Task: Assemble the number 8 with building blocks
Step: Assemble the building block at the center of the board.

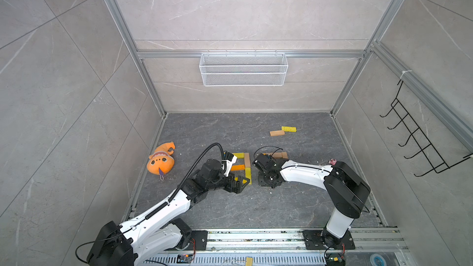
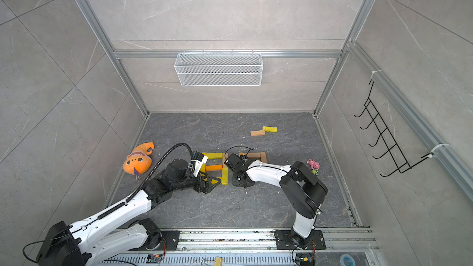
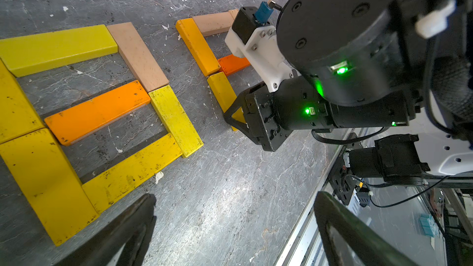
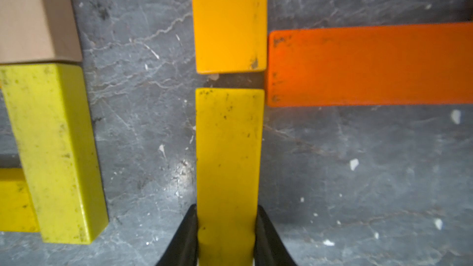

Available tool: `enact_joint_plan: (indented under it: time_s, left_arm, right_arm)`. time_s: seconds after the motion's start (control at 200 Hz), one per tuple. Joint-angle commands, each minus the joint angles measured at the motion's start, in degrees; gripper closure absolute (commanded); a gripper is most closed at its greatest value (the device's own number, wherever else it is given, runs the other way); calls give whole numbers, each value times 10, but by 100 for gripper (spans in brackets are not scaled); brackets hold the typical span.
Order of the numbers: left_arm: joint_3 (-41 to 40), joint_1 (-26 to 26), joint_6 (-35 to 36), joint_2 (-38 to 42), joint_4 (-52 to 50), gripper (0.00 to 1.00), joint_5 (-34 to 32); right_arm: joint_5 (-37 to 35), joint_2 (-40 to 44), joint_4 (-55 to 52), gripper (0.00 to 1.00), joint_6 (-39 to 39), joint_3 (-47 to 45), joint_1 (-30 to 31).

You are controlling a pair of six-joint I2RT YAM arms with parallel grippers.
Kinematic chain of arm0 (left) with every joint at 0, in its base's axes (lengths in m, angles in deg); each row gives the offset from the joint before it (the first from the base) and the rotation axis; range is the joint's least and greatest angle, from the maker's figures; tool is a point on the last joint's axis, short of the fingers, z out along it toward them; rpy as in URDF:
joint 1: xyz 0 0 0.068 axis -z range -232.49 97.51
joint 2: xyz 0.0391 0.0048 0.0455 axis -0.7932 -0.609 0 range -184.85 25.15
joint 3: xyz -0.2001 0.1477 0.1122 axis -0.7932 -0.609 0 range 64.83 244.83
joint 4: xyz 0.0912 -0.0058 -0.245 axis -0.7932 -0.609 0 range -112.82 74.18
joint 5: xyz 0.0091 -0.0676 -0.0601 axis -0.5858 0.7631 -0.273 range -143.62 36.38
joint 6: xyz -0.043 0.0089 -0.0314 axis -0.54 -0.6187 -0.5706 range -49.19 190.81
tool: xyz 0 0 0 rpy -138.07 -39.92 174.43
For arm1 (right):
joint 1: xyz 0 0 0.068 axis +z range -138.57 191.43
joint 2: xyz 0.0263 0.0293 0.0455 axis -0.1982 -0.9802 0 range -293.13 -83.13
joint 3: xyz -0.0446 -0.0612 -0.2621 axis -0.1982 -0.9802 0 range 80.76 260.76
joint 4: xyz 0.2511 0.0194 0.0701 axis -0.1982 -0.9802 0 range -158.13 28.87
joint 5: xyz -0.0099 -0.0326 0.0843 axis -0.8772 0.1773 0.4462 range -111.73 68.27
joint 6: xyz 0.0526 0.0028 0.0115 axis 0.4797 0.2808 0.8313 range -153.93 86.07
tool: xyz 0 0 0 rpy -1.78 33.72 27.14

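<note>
Your right gripper [image 4: 226, 239] is clamped across one end of a yellow block [image 4: 227, 162], which lies flat on the table [image 4: 358, 175], end-on to the amber block [image 4: 229, 21] with a thin gap between them and just beside the end of the orange bar [image 4: 371, 67]. You look to be setting a lower upright of a second figure, next to the finished 8 [image 3: 97, 113]. Your left gripper [image 3: 235, 226] hangs empty near that 8, jaws wide apart. Next, close the gap if you want it tight, let go, then fetch the tan block [image 1: 277, 133] and the yellow spare [image 1: 288, 129], which lie close together at the far side. No brand or writing is legible on any block.
</note>
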Motion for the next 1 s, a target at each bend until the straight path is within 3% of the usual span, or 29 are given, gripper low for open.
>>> enact_joint_plan:
  time_s: [0.0,0.999]
  left_arm:
    - [-1,-1,-10,11,17,1,2]
    - [-4,0,-11,14,22,1,2]
  right_arm:
    - [2,-19,-19,76,-12,7,-3]
    - [-19,-13,-37,76,-7,0,-5]
